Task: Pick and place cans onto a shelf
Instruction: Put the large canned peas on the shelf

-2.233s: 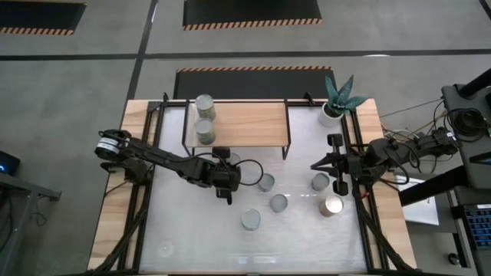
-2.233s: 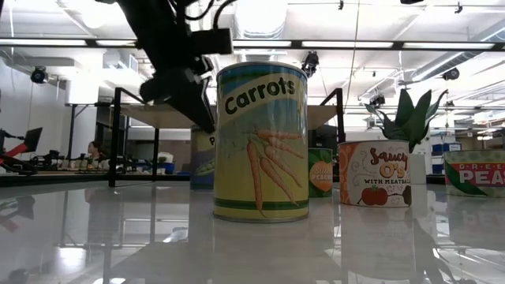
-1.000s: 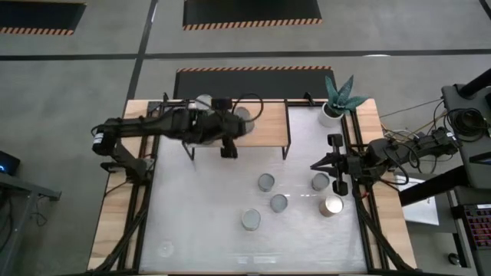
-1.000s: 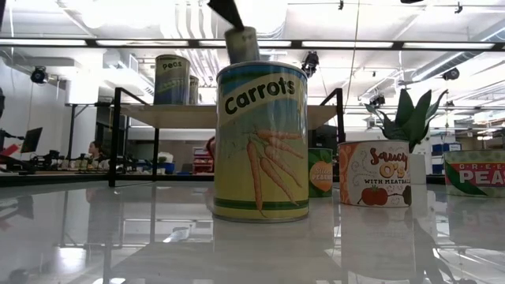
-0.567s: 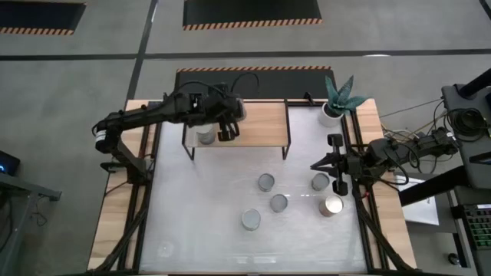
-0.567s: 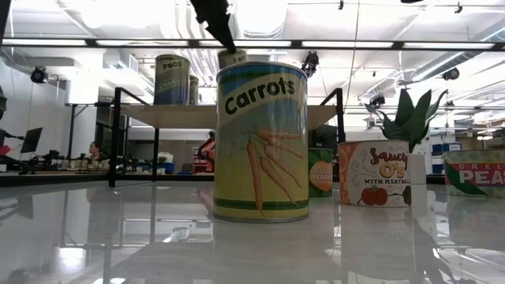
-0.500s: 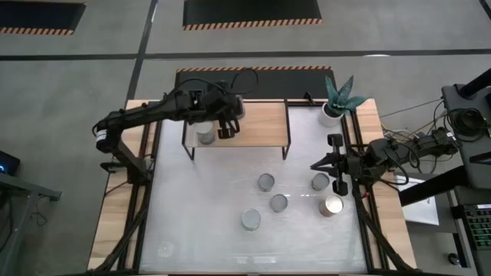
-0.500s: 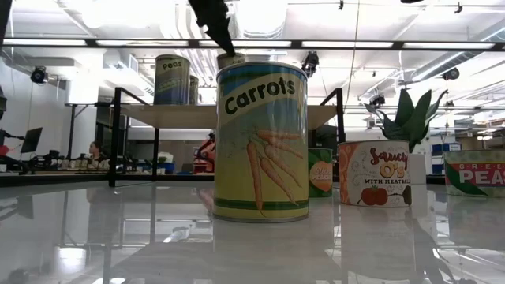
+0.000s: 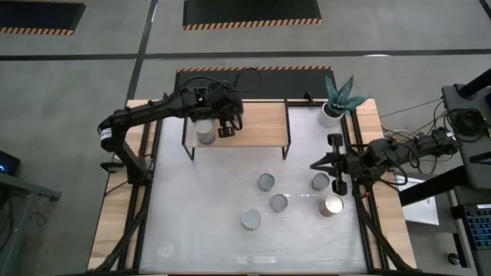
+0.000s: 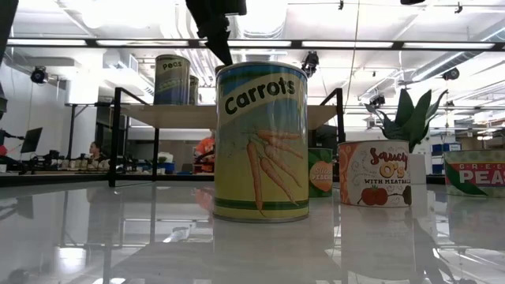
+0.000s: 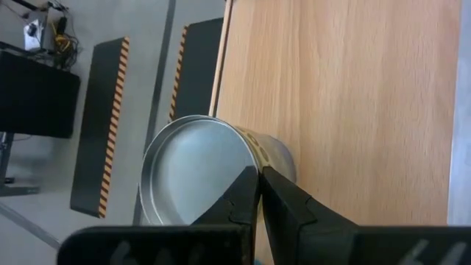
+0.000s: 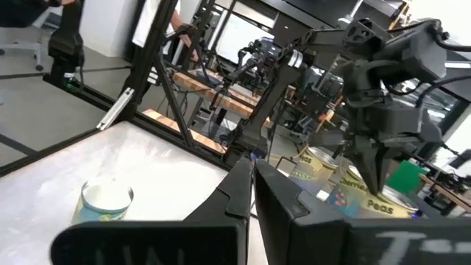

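Observation:
My left gripper (image 9: 226,125) reaches over the shelf (image 9: 261,123) and is shut on a can (image 11: 195,177) with a plain silvery lid, near the board's far edge. In the low view the gripper (image 10: 219,35) points down behind the Carrots can (image 10: 260,142), which hides the held can. Another can (image 9: 205,136) stands on the shelf's left part, and a Peas can (image 10: 172,79) shows there in the low view. My right gripper (image 9: 313,165) is shut and empty at the table's right, beside a can (image 9: 320,182). My left gripper pinches the can's top rim (image 11: 254,168) on its side away from the shelf's far edge. One finger (image 11: 239,195) lies over the lid and the other (image 11: 283,195) outside the wall. The fingers come from above, slanting. The can looks upright with its base on the board.
Several cans stand on the white table: four plain ones (image 9: 251,220) and a shinier one (image 9: 331,205). A potted plant (image 9: 336,100) stands at the far right corner. The shelf's right part is bare board.
My left gripper, still shut on the can, has gone up and toward the table's far edge, then down over the shelf. The can has sunk from well above the shelf to the level of the board.

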### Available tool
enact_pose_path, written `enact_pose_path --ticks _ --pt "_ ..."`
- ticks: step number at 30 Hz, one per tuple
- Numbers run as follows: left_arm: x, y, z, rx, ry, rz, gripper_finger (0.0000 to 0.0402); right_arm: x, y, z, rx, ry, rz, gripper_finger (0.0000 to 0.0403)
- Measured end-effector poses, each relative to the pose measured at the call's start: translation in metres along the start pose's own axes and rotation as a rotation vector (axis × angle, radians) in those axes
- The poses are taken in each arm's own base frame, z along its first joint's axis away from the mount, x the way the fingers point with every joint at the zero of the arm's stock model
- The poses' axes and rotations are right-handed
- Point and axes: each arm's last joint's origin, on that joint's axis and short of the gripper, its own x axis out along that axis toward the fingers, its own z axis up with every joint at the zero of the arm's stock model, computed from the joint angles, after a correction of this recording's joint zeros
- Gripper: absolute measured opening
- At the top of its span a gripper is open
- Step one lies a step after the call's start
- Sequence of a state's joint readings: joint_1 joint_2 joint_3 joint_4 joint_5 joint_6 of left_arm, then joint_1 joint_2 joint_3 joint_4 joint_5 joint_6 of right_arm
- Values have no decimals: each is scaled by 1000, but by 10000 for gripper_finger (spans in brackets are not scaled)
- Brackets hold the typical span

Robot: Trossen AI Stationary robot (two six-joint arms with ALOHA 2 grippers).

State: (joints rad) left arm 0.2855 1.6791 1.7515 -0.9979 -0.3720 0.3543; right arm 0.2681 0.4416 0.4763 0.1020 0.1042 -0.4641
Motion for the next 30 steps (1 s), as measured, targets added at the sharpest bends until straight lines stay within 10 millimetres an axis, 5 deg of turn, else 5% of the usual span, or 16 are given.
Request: enact_pose_path --ticks 30 --pt "5 1 -3 -59 29 9 0 0 0 0 1 4 -3 9"
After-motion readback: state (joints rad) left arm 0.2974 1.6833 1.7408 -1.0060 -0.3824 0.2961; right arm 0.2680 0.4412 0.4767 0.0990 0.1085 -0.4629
